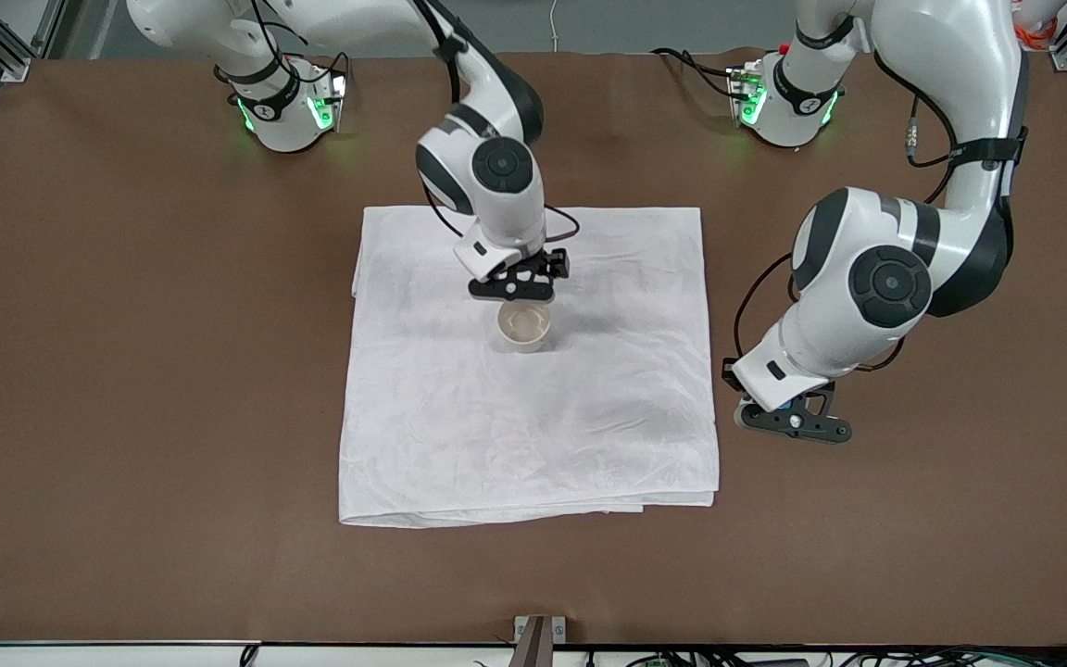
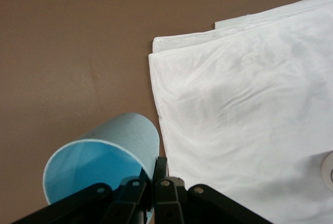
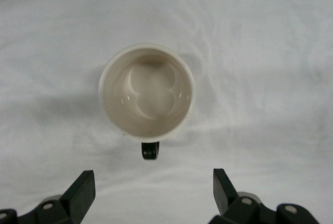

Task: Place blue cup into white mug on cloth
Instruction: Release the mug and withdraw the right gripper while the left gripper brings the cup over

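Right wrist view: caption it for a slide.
Open right gripper above empty cream-white ceramic mug on wrinkled white cloth.

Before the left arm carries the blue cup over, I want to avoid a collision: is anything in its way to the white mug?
Yes: the right gripper, jaws open, hangs over the cloth just above the white mug. The left gripper holds the blue cup over bare table beside the cloth.

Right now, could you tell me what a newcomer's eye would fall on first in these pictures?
The white mug stands upright on the cloth, with the open right gripper just above it. Toward the left arm's end, the left gripper is shut on the blue cup over bare table.
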Tool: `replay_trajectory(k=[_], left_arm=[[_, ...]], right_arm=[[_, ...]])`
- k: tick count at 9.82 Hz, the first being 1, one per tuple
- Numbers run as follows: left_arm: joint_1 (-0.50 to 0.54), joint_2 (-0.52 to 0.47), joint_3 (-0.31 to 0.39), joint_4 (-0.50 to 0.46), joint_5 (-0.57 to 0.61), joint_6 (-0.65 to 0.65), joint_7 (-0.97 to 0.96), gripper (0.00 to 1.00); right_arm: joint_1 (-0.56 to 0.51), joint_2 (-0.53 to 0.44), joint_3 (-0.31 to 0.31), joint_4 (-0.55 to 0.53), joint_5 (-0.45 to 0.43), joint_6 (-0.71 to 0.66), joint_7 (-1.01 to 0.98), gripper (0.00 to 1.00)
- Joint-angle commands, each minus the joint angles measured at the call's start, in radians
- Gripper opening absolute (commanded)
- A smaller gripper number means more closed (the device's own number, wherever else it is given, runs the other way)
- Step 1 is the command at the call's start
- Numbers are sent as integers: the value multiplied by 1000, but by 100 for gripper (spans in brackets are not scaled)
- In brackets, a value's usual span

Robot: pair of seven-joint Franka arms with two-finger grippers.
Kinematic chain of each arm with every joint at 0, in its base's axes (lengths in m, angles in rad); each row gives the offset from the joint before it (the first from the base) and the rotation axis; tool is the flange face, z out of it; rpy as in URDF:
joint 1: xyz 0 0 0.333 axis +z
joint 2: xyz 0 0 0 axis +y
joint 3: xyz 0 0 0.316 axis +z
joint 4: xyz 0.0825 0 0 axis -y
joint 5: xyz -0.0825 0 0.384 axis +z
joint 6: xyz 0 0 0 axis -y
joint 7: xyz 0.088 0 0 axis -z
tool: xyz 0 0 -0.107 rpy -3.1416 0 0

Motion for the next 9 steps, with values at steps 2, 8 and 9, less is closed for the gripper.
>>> replay_trajectory(k=[2,8,9], left_arm=[[-61,18,-29,47,-20,-42,-1,0],[-324,146,-95,162,-17,-36,1,0],[-369,158,-94,163,-17,-32,1,0]], right_arm=[[-220,-299,2,-45,-9,-188,-42,100],[-729,-466,3,21,-9,-508,-608,100],[-762,-477,2,21,-7,-543,-706,100]])
